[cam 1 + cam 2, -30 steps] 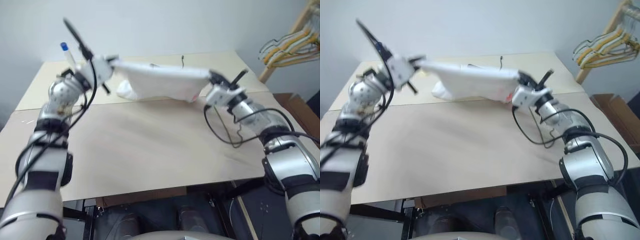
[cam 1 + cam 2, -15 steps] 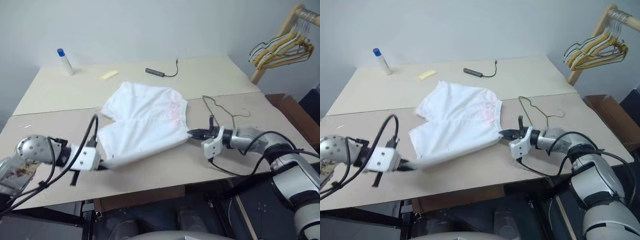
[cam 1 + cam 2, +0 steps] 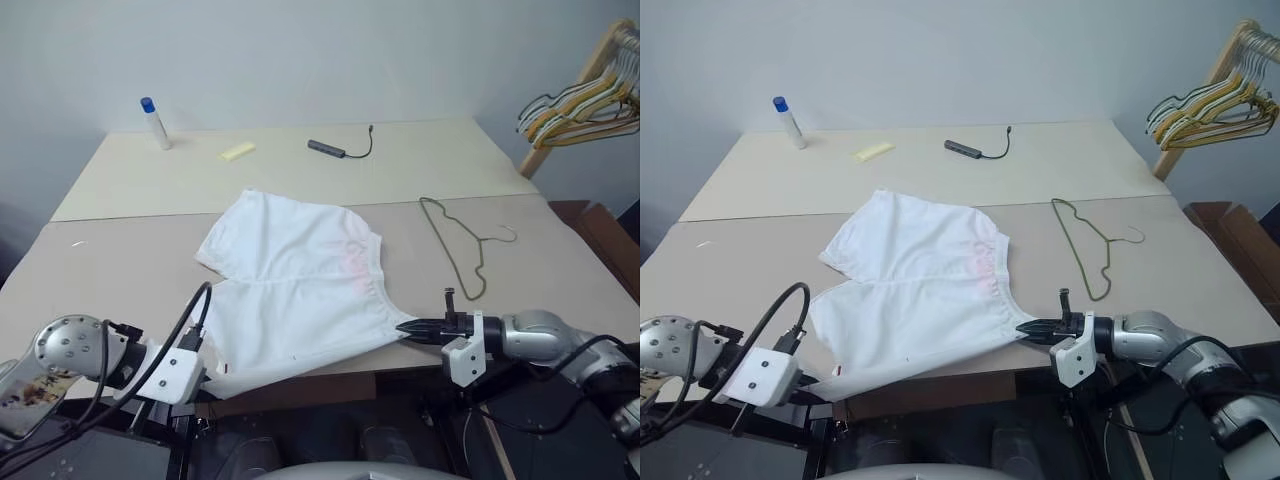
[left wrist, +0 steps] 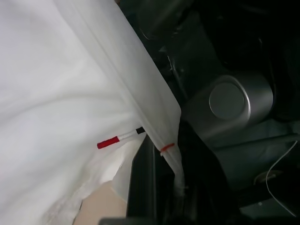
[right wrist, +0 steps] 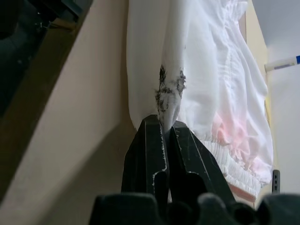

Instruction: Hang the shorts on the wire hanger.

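At the table's [image 3: 560, 290] near edge we are pinching the shorts [image 3: 300, 290] at two corners: left gripper [image 3: 825, 385] clamped on a leg hem, right gripper [image 3: 405, 327] closed on the waistband end. The cloth is lying nearly flat, so we should be letting go gently, without dragging it. Beyond the right gripper, apart from the shorts, the hanger [image 3: 458, 243] is waiting.

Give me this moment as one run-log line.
left gripper: shut on shorts corner | right gripper: shut on waistband corner | shorts: spread flat on table | wire hanger: on table, apart from shorts
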{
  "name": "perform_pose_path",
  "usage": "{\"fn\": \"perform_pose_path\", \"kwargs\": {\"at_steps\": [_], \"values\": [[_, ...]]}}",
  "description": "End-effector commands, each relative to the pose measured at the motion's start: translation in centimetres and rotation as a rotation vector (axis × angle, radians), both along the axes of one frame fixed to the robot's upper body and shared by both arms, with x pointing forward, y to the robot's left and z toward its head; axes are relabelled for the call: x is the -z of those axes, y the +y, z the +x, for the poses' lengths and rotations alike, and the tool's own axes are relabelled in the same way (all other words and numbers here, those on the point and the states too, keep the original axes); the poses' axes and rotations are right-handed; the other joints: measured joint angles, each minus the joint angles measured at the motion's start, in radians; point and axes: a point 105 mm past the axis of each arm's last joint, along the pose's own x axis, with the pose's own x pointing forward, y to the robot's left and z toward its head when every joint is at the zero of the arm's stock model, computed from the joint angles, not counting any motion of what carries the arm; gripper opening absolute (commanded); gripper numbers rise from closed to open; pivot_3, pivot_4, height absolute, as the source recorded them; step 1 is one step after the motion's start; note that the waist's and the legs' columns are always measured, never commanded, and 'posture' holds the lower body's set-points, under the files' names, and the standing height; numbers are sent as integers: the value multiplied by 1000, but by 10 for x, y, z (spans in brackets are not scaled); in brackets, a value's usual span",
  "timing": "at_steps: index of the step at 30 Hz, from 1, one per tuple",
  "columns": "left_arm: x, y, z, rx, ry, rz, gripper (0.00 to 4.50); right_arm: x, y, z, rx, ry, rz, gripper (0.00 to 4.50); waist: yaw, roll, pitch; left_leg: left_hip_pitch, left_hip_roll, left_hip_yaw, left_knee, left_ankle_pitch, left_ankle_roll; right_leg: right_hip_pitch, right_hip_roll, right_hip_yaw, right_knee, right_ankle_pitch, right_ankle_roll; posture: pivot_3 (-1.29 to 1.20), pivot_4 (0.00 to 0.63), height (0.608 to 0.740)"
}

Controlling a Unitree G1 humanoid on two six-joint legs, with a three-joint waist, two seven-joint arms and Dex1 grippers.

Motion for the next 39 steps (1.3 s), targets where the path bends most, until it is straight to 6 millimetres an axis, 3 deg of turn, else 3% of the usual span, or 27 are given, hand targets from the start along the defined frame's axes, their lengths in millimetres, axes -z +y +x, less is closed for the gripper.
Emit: {"fn": "perform_pose_path", "kwargs": {"at_steps": [1,6,9,12,15,17,20,23,26,29,30,33,35,39], "values": [[8,-4,1,18,20,23,472,-13,-7,6,87,30,4,589,4,-1,1,0,0,0,0,0,0,0,0,0,0,0,0,-19,46,740],[-4,-29,11,-16,25,-68,1864,-31,-16,-4,155,125,46,2132,21,-1,6,-1,0,1,0,0,0,-2,0,1,0,0,0,-10,47,740],[-28,-36,30,-106,-17,-159,1874,-52,-29,-5,296,242,174,3128,32,-2,9,-2,0,1,0,0,0,-2,0,0,0,0,1,4,43,740],[-54,-48,55,-216,-69,-322,1874,-71,-53,15,531,301,332,3128,41,-3,10,-2,0,0,1,0,0,-1,0,0,0,0,1,2,37,740],[-73,-71,81,-316,-99,-521,1874,-74,-79,40,775,307,410,3128,46,-3,10,-2,0,0,5,0,0,-1,0,0,1,1,3,-16,26,740],[-104,-63,85,-362,-62,-613,1874,-72,-91,52,902,329,441,3128,41,-5,9,-3,0,-1,8,0,0,0,1,1,2,2,3,-16,26,740],[-134,-47,71,-306,14,-675,1874,-66,-109,70,1102,330,442,3128,19,-5,10,-5,2,-2,8,0,0,-4,3,0,3,2,3,-41,12,740],[-147,-30,61,-279,50,-678,1874,-64,-117,78,1167,315,448,3128,13,-2,9,-7,1,-2,7,0,0,-5,3,0,2,1,3,-36,6,740],[-148,-17,53,-246,63,-608,1874,-64,-119,79,1169,302,435,3128,11,-2,9,-9,1,-2,7,0,0,-6,2,-1,1,1,3,-30,0,740],[-149,-9,54,-250,53,-591,1874,-62,-122,83,1194,300,426,3128,13,-2,9,-10,1,-2,8,0,0,-6,2,-2,1,1,3,-24,0,740],[-144,-12,64,-282,20,-592,1874,-61,-123,85,1202,288,420,3128,15,-2,9,-10,0,-2,8,0,0,-6,2,-2,1,1,3,-23,0,740],[-132,-26,81,-333,-34,-602,1874,-66,-115,87,1156,251,427,3128,23,-2,9,-10,0,-3,8,0,0,-4,2,-2,1,1,3,-28,0,740],[-132,-34,81,-314,-30,-622,1874,-76,-97,83,1060,246,441,3128,21,-2,9,-10,0,-4,8,0,0,-5,2,-2,1,2,3,-33,0,740],[-141,-39,91,-337,-31,-694,1874,-91,-34,62,778,287,462,3128,16,-2,9,-20,0,-5,10,0,0,-15,3,-2,2,2,3,-41,0,740]]}}
